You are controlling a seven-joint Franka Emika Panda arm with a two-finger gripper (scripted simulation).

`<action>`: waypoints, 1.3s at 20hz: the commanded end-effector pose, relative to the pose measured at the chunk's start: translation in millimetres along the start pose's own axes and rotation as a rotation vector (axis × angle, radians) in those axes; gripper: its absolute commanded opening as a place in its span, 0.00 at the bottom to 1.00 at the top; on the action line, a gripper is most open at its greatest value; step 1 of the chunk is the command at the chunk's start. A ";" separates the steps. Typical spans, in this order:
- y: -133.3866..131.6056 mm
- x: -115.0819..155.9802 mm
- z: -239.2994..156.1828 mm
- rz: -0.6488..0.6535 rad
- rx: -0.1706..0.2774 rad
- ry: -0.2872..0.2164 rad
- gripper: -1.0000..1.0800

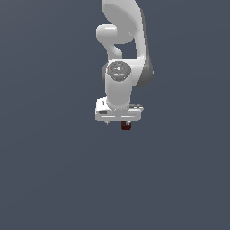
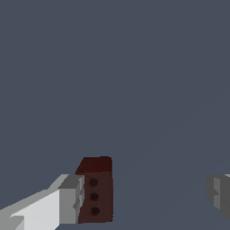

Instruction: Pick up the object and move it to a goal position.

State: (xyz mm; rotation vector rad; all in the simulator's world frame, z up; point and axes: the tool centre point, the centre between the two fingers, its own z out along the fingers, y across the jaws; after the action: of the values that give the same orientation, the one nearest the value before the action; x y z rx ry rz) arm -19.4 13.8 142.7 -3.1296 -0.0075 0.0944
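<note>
The object [image 1: 126,126] is a small dark maroon cube, showing just below the white hand of my gripper [image 1: 120,121] in the exterior view. In the wrist view the object [image 2: 95,191] has three dark dots on the face turned to the camera. It sits right against one grey fingertip [image 2: 71,200]. The other fingertip [image 2: 219,195] stands far off, with a wide gap between it and the cube. My gripper [image 2: 146,197] is open, and the cube lies between the fingers, close to one side. In the exterior view the fingertips show just below the hand.
A plain dark grey-blue surface fills both views. The white arm [image 1: 121,54] rises above the hand toward the top of the exterior view. No other object shows.
</note>
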 end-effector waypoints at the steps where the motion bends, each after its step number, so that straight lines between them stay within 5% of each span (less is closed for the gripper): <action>1: 0.0 0.0 0.0 0.000 0.000 0.000 0.96; 26: -2.8 -4.6 11.9 -0.004 -0.010 0.026 0.96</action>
State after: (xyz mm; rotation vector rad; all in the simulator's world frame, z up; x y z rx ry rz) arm -20.9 13.1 135.2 -3.1402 -0.0098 0.0557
